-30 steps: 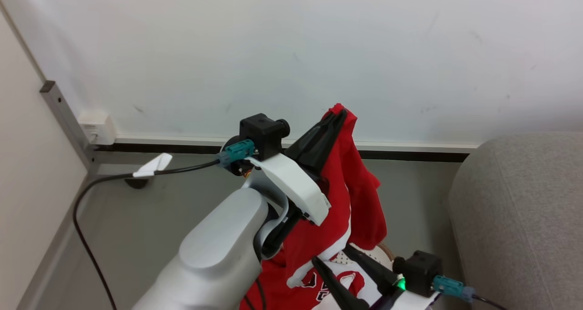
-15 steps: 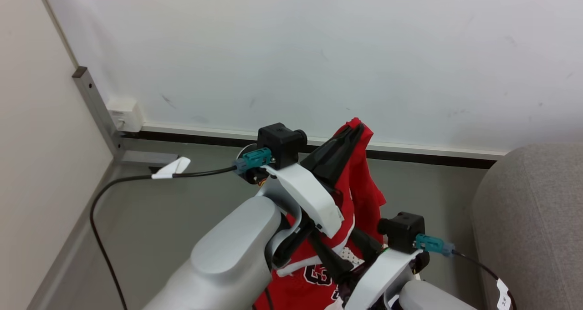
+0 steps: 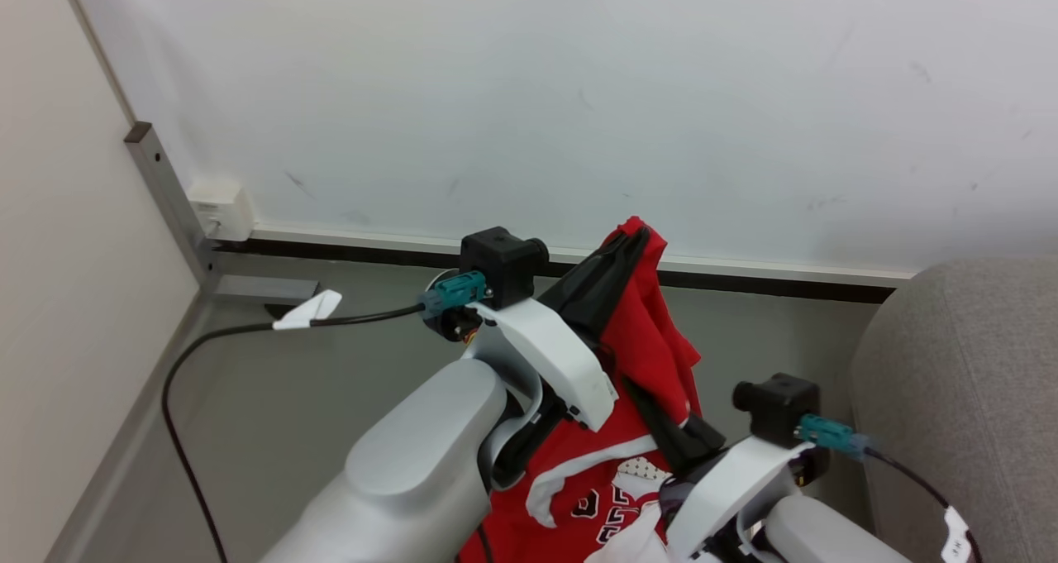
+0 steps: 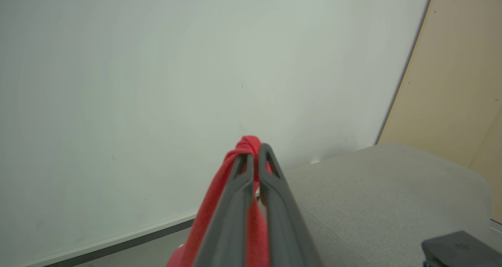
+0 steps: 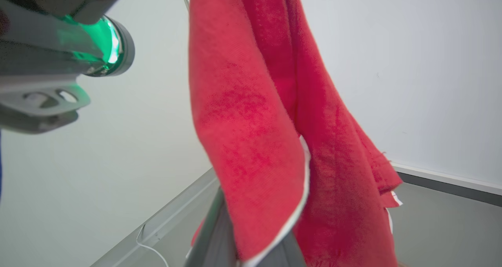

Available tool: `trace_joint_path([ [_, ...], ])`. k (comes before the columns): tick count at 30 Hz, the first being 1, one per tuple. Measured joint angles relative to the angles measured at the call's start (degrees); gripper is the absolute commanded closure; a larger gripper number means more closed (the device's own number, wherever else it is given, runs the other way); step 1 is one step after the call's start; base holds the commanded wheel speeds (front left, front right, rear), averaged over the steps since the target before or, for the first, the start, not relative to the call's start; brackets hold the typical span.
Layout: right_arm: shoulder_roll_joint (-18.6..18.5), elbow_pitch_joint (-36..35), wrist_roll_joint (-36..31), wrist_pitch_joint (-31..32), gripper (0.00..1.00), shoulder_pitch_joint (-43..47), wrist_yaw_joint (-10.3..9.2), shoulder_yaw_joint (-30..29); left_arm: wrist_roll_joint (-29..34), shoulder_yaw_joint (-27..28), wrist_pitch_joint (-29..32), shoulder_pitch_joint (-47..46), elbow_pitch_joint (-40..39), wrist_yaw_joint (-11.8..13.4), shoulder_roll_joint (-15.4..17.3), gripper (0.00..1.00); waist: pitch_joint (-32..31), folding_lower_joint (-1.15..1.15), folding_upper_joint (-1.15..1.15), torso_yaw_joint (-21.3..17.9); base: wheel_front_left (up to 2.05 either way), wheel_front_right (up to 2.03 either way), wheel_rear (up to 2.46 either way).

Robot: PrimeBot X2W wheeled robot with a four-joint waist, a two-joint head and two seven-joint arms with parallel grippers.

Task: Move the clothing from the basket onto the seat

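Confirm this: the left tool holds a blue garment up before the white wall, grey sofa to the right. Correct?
No: the head view shows the garment is red, not blue. The left tool holds it up, sofa to the right.

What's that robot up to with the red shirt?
The robot is holding the clothing up off the floor with both arms. Its left gripper is shut on the top of the fabric, and its right gripper looks shut on it lower down, so the cloth hangs between them. The grey sofa stands just to the right; the clothing is not yet on it.
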Motion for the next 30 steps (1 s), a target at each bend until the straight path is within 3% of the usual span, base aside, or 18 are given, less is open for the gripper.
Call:
trace_joint_path([
  [9, -2.64, -6.03, -9.16, 0.0, 1.0, 6.13, 0.0, -14.47, -0.3, -0.55, -1.12, 2.34, 1.21, -0.02, -0.01, 1.0, 0.3, 0.0, 0.0, -2.05, 0.0, 0.0, 0.0],
  [10, -3.08, -6.77, -10.33, 0.0, 1.0, 6.88, 0.0, -15.58, -0.3, -0.64, -1.23, 2.64, 0.98, -0.2, 0.01, 0.87, 0.33, 0.0, 0.0, -2.38, 0.0, 0.0, 0.0],
  [11, -3.46, -7.54, -11.28, 0.0, 1.0, 7.53, 0.0, -16.63, -0.3, -0.79, -1.44, 2.97, 0.6, -0.41, 0.01, 0.54, 0.35, 0.0, 0.0, -2.73, 0.0, 0.0, 0.0],
  [12, -3.7, -8.21, -11.9, 0.01, 1.0, 8.08, 0.0, -17.59, -0.3, -0.97, -1.63, 3.38, 0.03, -0.66, -0.01, 0.0, 0.36, 0.0, 0.0, -3.13, 0.0, 0.0, 0.0],
  [21, -6.27, -14.57, -15.51, 0.02, 1.0, 10.7, 0.0, -25.05, 0.69, -0.68, -2.07, 7.57, -3.83, -1.41, 0.08, 0.0, 0.61, 0.0, 0.0, -7.92, 0.0, 0.0, 0.0],
  [30, -9.76, -19.64, -18.2, 0.01, 1.0, 12.47, 0.0, -30.36, 4.8, 0.65, -2.08, 12.24, -8.83, -1.83, 0.41, 0.0, 1.47, 0.0, 0.0, -15.09, 0.0, 0.0, 0.0],
])
